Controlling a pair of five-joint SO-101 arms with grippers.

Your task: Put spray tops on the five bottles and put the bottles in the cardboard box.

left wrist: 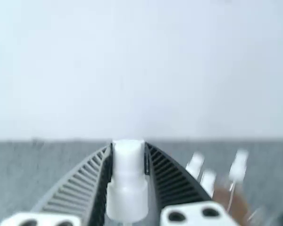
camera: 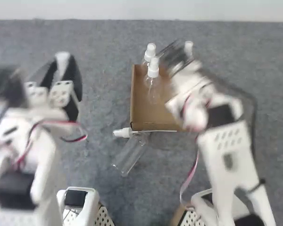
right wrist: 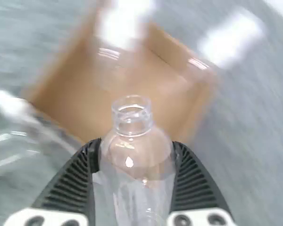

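Spray top (left wrist: 127, 188) clamped in left tool (left wrist: 128, 151), uncapped bottle (right wrist: 132, 174) gripped by right tool (right wrist: 135, 149), held over cardboard box (right wrist: 70, 101).

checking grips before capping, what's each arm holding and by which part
Left jaws clamp a white spray top by its sides. Right jaws clamp an uncapped clear bottle by its body below the shoulder, neck sticking out.
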